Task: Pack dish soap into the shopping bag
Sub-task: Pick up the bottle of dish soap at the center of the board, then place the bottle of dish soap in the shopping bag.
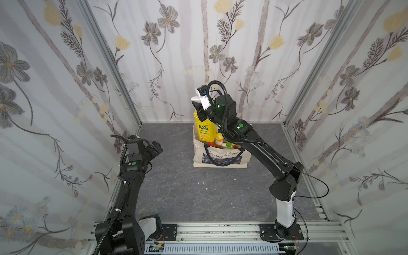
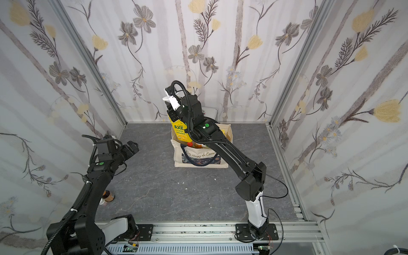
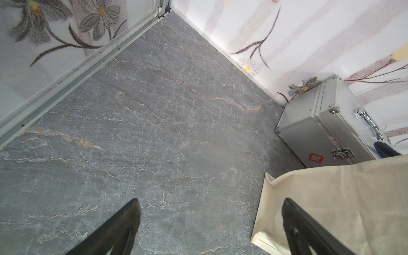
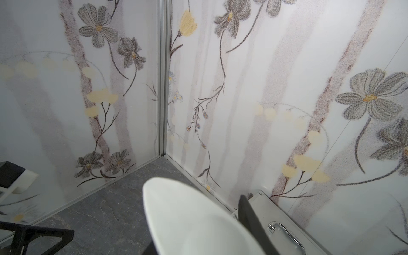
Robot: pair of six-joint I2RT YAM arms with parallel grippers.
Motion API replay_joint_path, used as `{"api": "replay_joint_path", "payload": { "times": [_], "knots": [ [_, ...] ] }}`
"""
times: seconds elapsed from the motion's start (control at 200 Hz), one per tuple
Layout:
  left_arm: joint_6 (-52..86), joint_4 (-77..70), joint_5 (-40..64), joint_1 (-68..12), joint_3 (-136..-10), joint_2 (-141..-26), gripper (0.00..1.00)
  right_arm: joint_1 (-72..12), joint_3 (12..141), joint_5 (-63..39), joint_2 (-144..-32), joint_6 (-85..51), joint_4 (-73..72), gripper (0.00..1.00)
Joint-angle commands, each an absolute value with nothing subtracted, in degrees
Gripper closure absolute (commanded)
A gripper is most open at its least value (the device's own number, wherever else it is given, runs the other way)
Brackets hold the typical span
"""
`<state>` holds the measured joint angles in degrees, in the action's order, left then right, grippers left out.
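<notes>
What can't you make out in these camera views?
- Shopping bag contents: the right arm covers most of the opening in both top views.
- Grip of the right end effector on the AXE pump bottle: right wrist view shows mainly the white pump head, cut off.
- Small brown jar, a top view: the left arm half hides it.

You see a yellow pump bottle with green lettering and a cream shopping bag with navy handles. The counter is veined grey.
</notes>
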<state>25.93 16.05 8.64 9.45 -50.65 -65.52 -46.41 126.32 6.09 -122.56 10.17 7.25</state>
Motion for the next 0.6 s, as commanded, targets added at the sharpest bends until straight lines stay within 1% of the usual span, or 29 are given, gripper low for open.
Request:
{"api": "replay_joint_path", "payload": {
  "times": [0.0, 0.595],
  "knots": [
    [26.5, 14.0, 8.5, 9.5, -50.5, -65.6, 0.0, -46.4, 127.3, 4.4, -122.5, 10.7, -4.4, 1.0],
    [26.3, 14.0, 8.2, 9.5, -50.6, -65.6, 0.0, -46.5, 131.6, 1.2, -122.9, 10.3, -2.3, 1.0]
  ]
}}
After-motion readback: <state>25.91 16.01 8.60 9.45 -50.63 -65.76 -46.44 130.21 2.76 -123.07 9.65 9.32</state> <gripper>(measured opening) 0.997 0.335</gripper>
